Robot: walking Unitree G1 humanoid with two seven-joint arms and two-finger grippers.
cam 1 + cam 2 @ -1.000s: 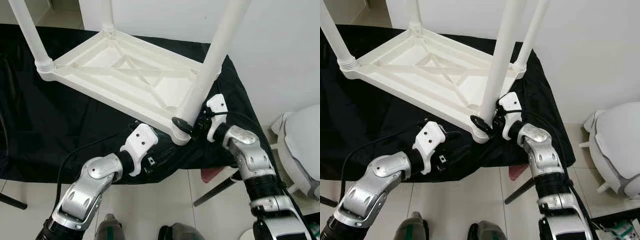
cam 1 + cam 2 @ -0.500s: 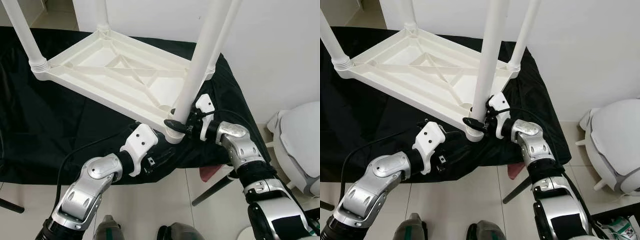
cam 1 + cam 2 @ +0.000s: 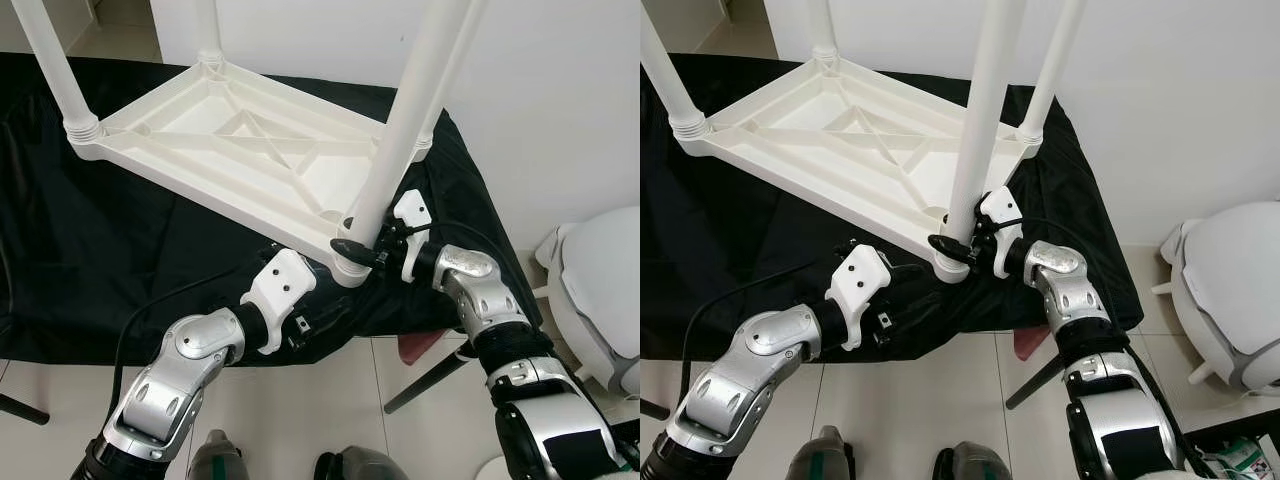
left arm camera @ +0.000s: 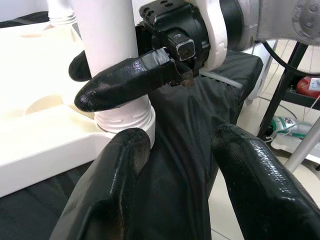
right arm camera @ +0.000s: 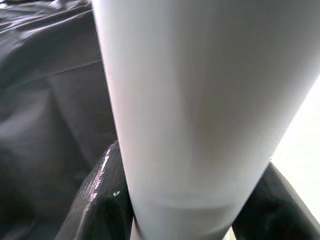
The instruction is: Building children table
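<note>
We see the white children's table [image 3: 230, 150] lying upside down on the black-draped bench [image 3: 90, 260]. Our right hand [image 3: 358, 243] pinches the near-corner leg [image 3: 400, 130] just above its socket, while our left hand [image 4: 175, 195] hangs spread beside that corner, touching nothing

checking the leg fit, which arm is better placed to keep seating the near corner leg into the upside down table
Right. The right gripper is shut on the near leg just above its socket, while the left gripper is open, beside the table corner.
</note>
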